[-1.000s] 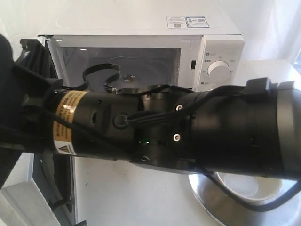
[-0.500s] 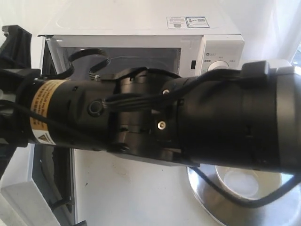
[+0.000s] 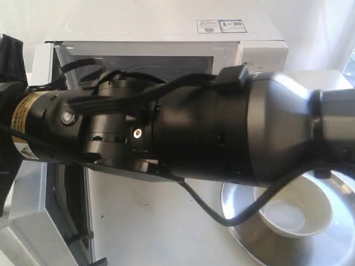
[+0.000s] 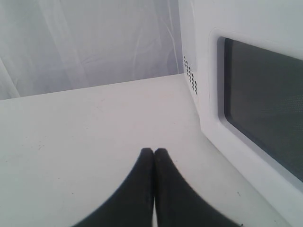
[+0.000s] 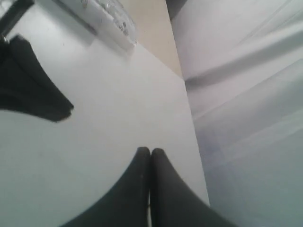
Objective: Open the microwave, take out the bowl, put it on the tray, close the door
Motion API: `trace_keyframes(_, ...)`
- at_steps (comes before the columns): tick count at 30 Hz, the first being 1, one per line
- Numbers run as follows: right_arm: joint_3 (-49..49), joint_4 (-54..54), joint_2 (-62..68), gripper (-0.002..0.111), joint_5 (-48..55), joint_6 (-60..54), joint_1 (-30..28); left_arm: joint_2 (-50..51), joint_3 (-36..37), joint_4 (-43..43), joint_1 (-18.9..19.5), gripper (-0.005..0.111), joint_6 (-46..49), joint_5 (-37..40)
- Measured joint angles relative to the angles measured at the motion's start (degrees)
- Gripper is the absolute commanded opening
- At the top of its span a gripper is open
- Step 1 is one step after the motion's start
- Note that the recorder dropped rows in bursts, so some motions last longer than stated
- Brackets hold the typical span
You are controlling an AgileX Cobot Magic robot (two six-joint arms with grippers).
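1. The small cream-white bowl already sits in the large shiny silver tray at the near right. What is left, by my reading, is shutting the door.
2. The white boxy microwave stands at the far side. Its white door with the dark window hangs open at the left, swung toward the near side.
3. The left gripper has its fingers pressed together and holds nothing. It hovers high over the white table, with the door's outer face just beside it.
4. The right gripper is likewise closed and empty above bare table.
5. To close well, push with the closed fingers flat on the door's outer face, near its free edge. Follow the hinge arc and press until it latches, keeping the elbow away from the tray.
6. Against 1 second ago, the thick black arm has slid further left and now hides the dial. The bowl shows more fully, and the door looks about as open.
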Motion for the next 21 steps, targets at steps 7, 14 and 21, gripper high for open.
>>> trace_keyframes(7,-2.5,-3.5,-1.0,0.000,19.2,-3.2,-3.0,0.0,0.0,0.0,0.0,0.000,0.0,0.0)
trace_keyframes(14,-3.9,-24.0,-1.8,0.000,31.2,14.4,-11.1,0.0,0.0,0.0,0.0,0.000,0.0,0.0)
trace_keyframes(21,-6.3,-35.6,-3.1,0.000,38.3,41.7,-15.5,0.0,0.0,0.0,0.0,0.000,0.0,0.0)
